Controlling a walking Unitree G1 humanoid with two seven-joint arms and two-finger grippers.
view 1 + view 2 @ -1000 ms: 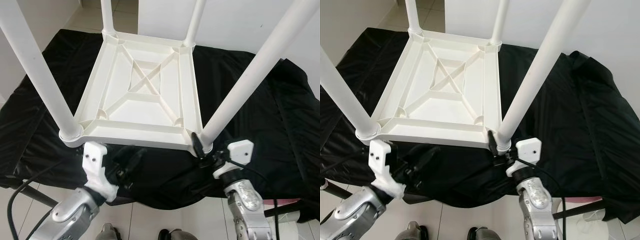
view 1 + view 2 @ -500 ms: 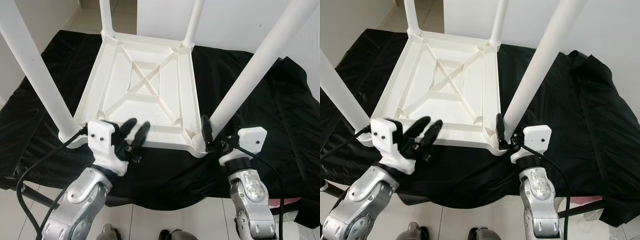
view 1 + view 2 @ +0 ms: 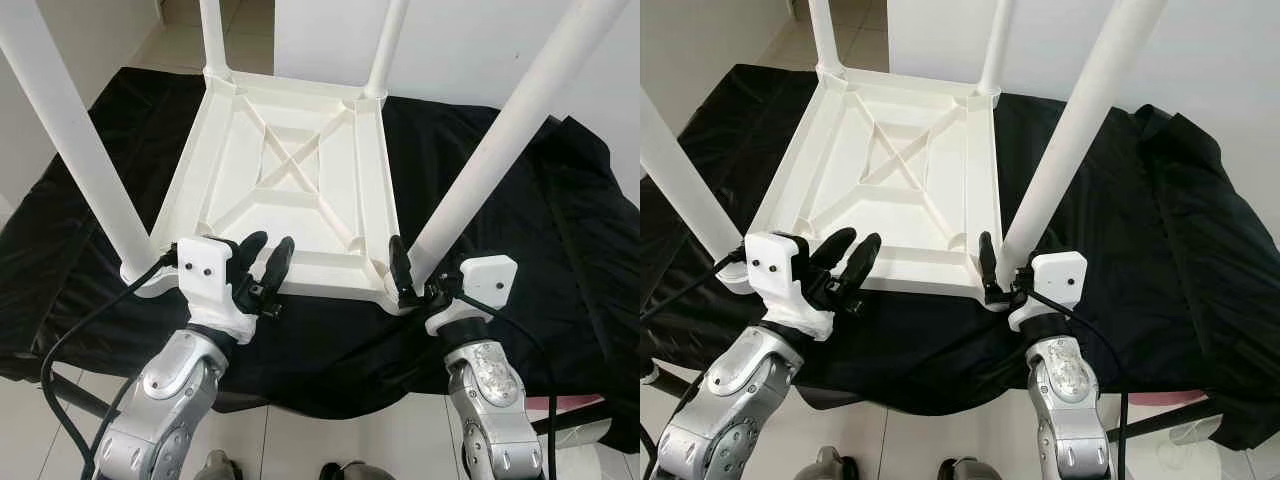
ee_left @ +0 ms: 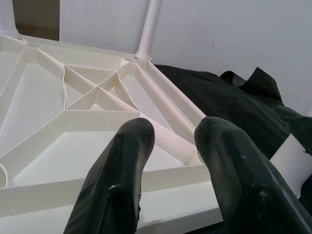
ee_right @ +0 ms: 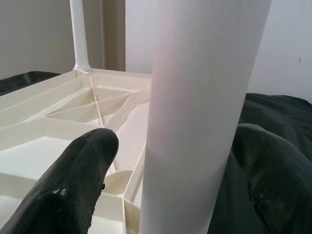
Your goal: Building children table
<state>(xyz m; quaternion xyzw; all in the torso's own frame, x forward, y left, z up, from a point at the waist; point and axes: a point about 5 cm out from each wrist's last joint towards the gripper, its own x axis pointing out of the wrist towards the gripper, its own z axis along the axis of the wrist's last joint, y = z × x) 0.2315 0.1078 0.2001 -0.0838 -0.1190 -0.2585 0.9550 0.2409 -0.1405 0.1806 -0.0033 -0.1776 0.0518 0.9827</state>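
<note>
a white children's table (image 3: pixel 290 185) lies upside down on a black cloth (image 3: pixel 520 220), its ribbed underside facing up and four round legs rising out of the top of the head views. the cloth drapes a low support whose shape cannot be made out; pale floor tiles (image 3: pixel 300 445) show at the near edge.

since half a second ago the table sits much as it did and both arms have shifted only slightly. a second ago the left gripper (image 3: pixel 262 268) hung below the near rim with its fingers lost against the cloth; it now reaches over the rim, its two black fingers parted and released, tips above the near panel of the underside. whether they touch the plastic is hard to tell.

the right gripper (image 3: pixel 402 272) has risen from just below the near right corner to the base of the near right leg (image 3: pixel 480 160). in the right wrist view the leg (image 5: pixel 204 112) stands between the spread fingers (image 5: pixel 73 185), one on each side; contact with the leg cannot be confirmed, so no firm grasp can be claimed.

the far finger of the right gripper is hidden behind the leg in the head views.
</note>
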